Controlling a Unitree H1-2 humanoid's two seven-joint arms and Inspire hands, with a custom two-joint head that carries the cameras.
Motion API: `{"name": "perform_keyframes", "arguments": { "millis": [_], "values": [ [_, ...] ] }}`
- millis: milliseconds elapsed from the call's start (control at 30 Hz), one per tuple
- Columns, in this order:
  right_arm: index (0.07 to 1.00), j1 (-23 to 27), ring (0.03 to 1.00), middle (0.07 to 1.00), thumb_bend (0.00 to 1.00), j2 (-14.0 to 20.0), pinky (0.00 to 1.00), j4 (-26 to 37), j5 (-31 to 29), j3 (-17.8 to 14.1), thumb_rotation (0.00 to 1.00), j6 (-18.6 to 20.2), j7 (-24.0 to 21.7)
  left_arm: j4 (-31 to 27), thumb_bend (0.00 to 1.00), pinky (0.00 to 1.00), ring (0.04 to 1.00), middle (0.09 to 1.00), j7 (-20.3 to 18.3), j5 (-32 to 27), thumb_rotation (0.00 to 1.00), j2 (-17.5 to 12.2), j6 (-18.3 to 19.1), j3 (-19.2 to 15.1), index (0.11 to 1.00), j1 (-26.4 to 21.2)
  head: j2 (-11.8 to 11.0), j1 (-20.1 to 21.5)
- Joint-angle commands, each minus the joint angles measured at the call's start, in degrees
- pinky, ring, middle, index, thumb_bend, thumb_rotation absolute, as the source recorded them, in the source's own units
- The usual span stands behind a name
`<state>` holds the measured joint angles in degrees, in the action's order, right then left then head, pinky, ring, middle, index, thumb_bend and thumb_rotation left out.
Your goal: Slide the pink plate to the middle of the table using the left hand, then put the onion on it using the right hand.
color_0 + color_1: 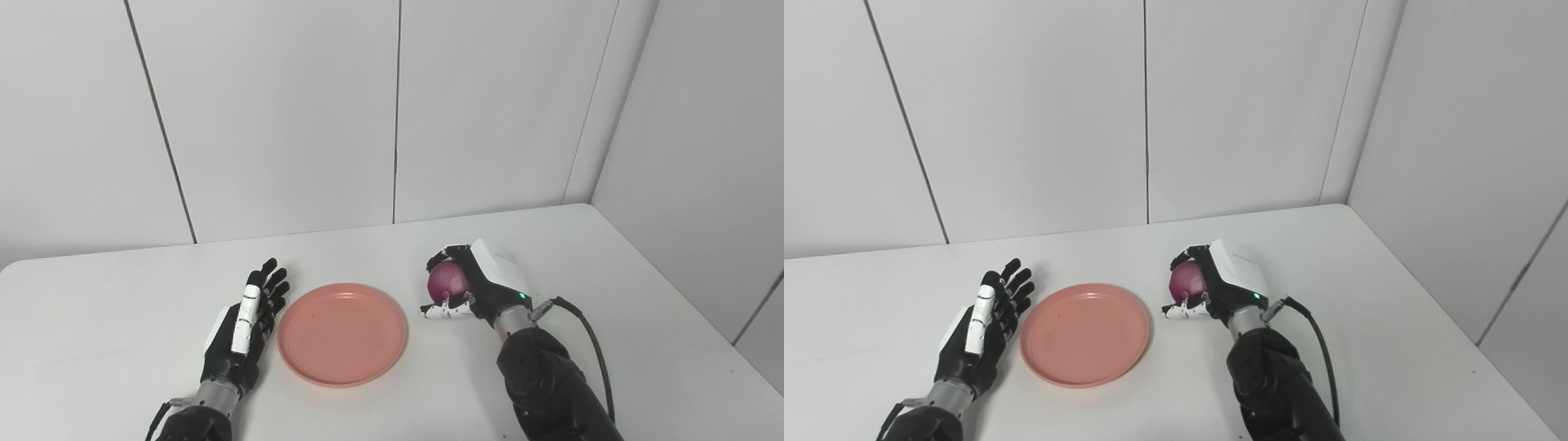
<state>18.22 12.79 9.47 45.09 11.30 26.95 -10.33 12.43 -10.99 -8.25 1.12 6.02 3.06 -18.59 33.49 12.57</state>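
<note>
Left eye view: plate (342,334) sits mid-table, empty; your left hand (245,327) beside its left rim, fingers spread, holding nothing; your right hand (474,283) wrapped around onion (446,282), just right of plate; carry onion over plate centre, lower before letting go, else it rolls; no readable writing or labels

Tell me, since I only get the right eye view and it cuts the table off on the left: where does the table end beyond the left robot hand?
Observer: The left eye view shows the table's rounded far-left corner, well left of the left robot hand.
Operator: Does that hand touch the pink plate there?
Observer: Seemingly not; there too a thin strip of table appears to separate its fingers from the pink plate's rim.
</note>
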Motion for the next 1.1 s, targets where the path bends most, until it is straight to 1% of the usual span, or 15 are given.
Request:
{"name": "perform_keyframes", "arguments": {
  "millis": [0,33,100,233,300,333,433,567,667,800,933,967,1000,1033,1067],
  "values": [
    [0.494,3.2,0.400,0.515,0.51,-0.3,0.24,0.5,-0.5,0.9,0.00,-2.9,1.1,-2.0,0.70,1.00,0.974,0.971,0.2,0.2,1.00,0.5,-0.2,0.2,0.959,-2.1,0.0,-0.2],
    [0.529,3.4,0.386,0.499,0.51,-0.5,0.28,-0.1,-0.6,1.5,0.00,-3.7,1.4,-1.9,0.70,1.00,0.975,0.973,0.2,0.3,1.00,0.5,-0.2,0.2,0.960,-2.1,0.0,-0.2],
    [0.556,4.3,0.378,0.488,0.50,-1.1,0.32,-1.6,-0.9,3.0,0.00,-5.1,1.7,-1.6,0.70,1.00,0.976,0.974,0.3,0.5,1.00,0.4,-0.6,0.3,0.962,-2.2,0.0,-0.7],
    [0.555,5.8,0.390,0.491,0.50,-1.8,0.38,-4.6,-1.1,5.1,0.00,-7.5,3.0,-1.4,0.70,1.00,0.968,0.968,0.6,0.8,1.00,0.6,-0.7,0.4,0.957,-2.3,-0.3,-1.9],
    [0.555,6.2,0.391,0.491,0.50,-2.1,0.38,-5.6,-0.9,5.8,0.00,-8.2,3.3,-1.2,0.70,1.00,0.968,0.967,0.6,0.8,1.00,0.7,-0.7,0.4,0.956,-2.3,-0.3,-2.6],
    [0.517,6.4,0.394,0.505,0.51,-2.4,0.29,-6.0,-0.8,6.2,0.00,-8.3,3.5,-1.1,0.70,1.00,0.969,0.970,0.6,0.8,1.00,0.8,-0.8,0.4,0.960,-2.2,-0.3,-2.6],
    [0.494,6.9,0.398,0.507,0.51,-3.0,0.19,-6.8,-0.2,7.4,0.00,-8.1,3.7,-0.9,0.70,1.00,0.974,0.973,0.6,1.0,1.00,1.2,-1.3,0.5,0.964,-2.2,-0.3,-4.1],
    [0.491,7.5,0.406,0.511,0.51,-3.3,0.23,-7.6,-0.8,8.5,0.00,-9.0,4.0,-0.7,0.69,1.00,0.978,0.974,1.1,1.9,1.00,1.5,-1.7,1.1,0.968,-2.3,-0.4,-5.4],
    [0.491,8.1,0.407,0.513,0.51,-3.8,0.25,-8.2,-0.8,9.3,0.00,-8.7,3.8,-0.7,0.69,1.00,0.986,0.979,1.5,2.2,1.00,1.8,-1.6,1.4,0.970,-2.4,-0.5,-6.7],
    [0.541,8.7,0.394,0.474,0.51,-4.1,0.35,-8.8,-1.2,10.0,0.00,-8.4,3.0,-0.7,0.70,1.00,0.991,0.982,1.9,2.6,1.00,2.0,-1.7,1.7,0.971,-2.5,-0.6,-7.7],
    [0.550,9.2,0.400,0.466,0.51,-3.8,0.43,-10.5,-1.2,11.3,0.00,-9.4,3.0,-1.1,0.70,1.00,0.990,0.981,2.0,3.0,1.00,2.4,-1.4,1.8,0.972,-2.5,-0.4,-8.3],
    [0.551,9.3,0.400,0.466,0.51,-3.6,0.43,-11.1,-0.6,11.9,0.00,-9.9,3.5,-1.1,0.70,1.00,0.990,0.981,2.0,2.9,1.00,2.5,-1.4,1.8,0.972,-2.5,-0.3,-8.3],
    [0.554,9.4,0.390,0.462,0.51,-3.4,0.40,-11.8,0.0,12.4,0.00,-10.8,4.4,-1.0,0.70,1.00,0.990,0.982,2.0,2.8,1.00,2.7,-1.5,1.7,0.973,-2.5,-0.4,-8.4],
    [0.523,9.4,0.399,0.485,0.51,-3.3,0.36,-12.5,0.5,12.8,0.00,-11.7,5.4,-1.0,0.70,1.00,0.988,0.982,2.0,2.7,1.00,2.8,-1.5,1.7,0.973,-2.5,-0.4,-8.4],
    [0.547,9.3,0.389,0.471,0.51,-3.3,0.34,-13.4,0.7,13.0,0.00,-12.7,6.5,-0.9,0.70,1.00,0.988,0.982,2.0,2.7,1.00,2.8,-1.7,1.7,0.973,-2.5,-0.4,-8.4]
  ]
}}
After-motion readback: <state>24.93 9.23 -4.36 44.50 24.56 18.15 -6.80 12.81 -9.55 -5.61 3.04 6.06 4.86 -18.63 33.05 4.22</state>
